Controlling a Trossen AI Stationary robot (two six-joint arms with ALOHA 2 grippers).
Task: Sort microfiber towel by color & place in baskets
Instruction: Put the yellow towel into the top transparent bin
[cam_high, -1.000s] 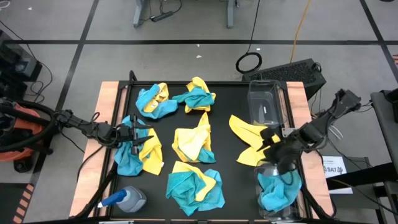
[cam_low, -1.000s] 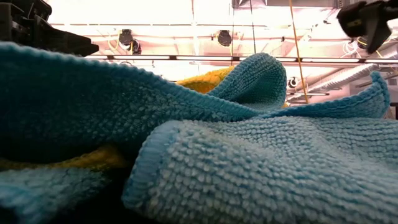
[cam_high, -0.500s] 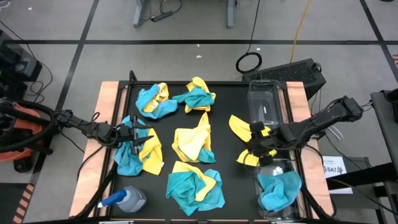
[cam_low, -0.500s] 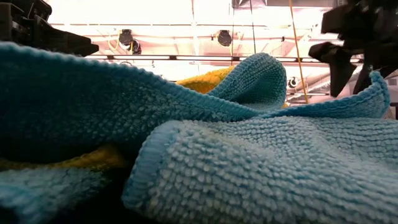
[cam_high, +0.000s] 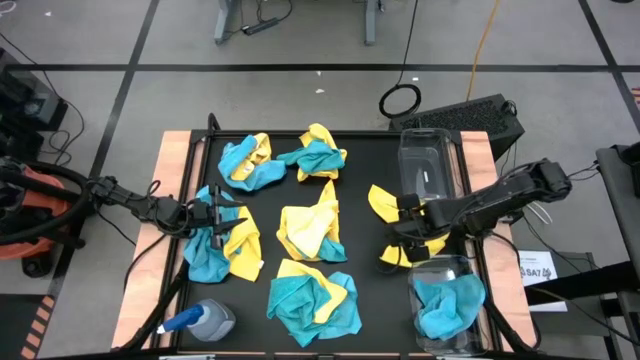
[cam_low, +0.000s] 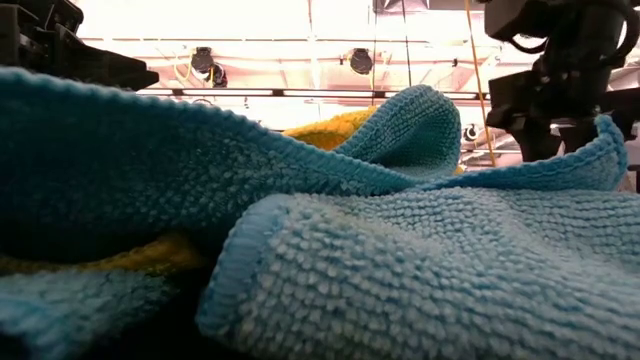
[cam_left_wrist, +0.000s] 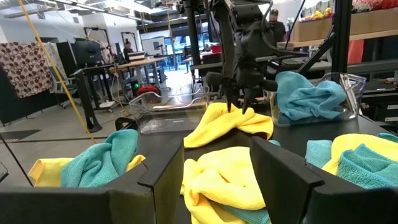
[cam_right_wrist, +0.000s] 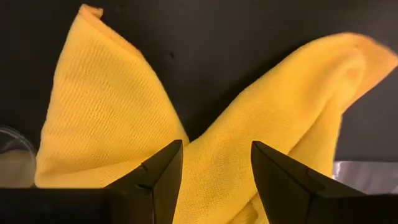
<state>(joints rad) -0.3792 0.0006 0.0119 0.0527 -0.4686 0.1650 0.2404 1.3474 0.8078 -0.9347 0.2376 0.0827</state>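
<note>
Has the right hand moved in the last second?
Yes. The right hand has left the blue-towel basket and now sits over the yellow towel, beside the empty basket.

My dark right end effector (cam_high: 409, 226) hangs over a plain bright yellow towel (cam_high: 388, 205) on the black counter (cam_high: 365, 165), which has pale wood edges. 5 mixed piles (cam_high: 309, 233) show teal-blue and yellow cloth, uniform in colour with a looped nap. Teal-blue cloths (cam_high: 446, 305) fill 1 clear basket (cam_high: 447, 270). The spray bottle (cam_high: 200, 322) has a blue cap.
</note>
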